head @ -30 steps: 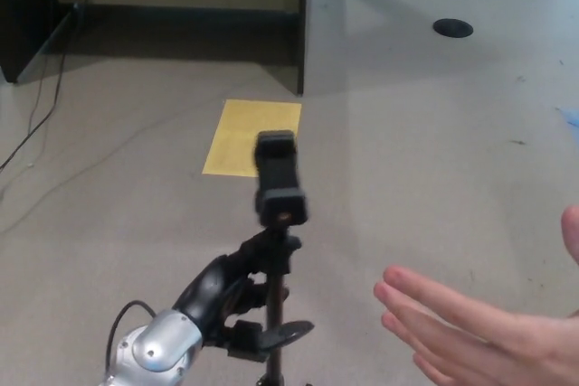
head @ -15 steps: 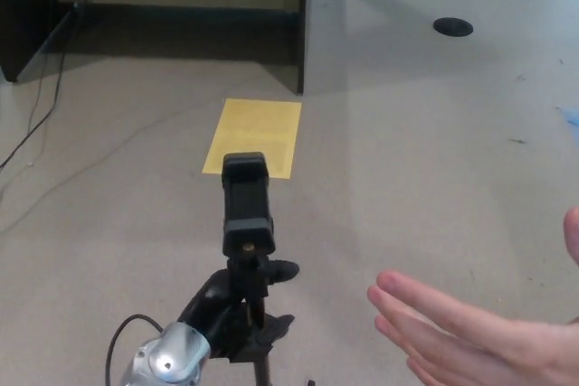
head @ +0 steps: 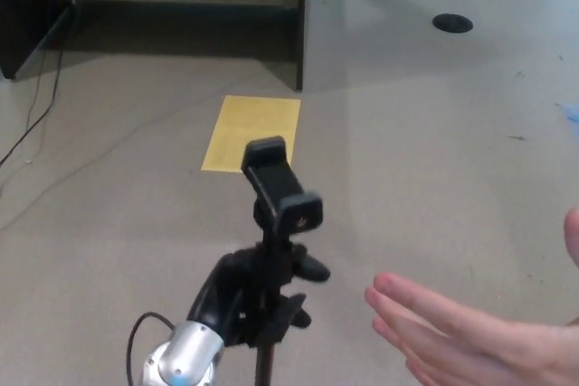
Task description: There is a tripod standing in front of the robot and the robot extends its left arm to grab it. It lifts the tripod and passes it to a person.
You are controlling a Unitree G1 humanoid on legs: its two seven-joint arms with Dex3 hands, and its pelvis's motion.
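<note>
One robot hand [head: 237, 300], the left one, is clenched around the pole of the tripod [head: 276, 250], just under its black phone clamp, which leans a little to the left. Beside it on the right, a person's open hand [head: 452, 336] seems not to touch it. Behind them, a yellow sheet [head: 252, 133] lies on the floor.

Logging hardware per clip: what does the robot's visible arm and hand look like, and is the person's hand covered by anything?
The left hand is black with thick rounded fingers, mounted on a glossy silver wrist housing showing a small blue spot. A thin black cable loops beside the wrist. The person's hand is bare: no glove, ring or sleeve is visible in frame.
</note>
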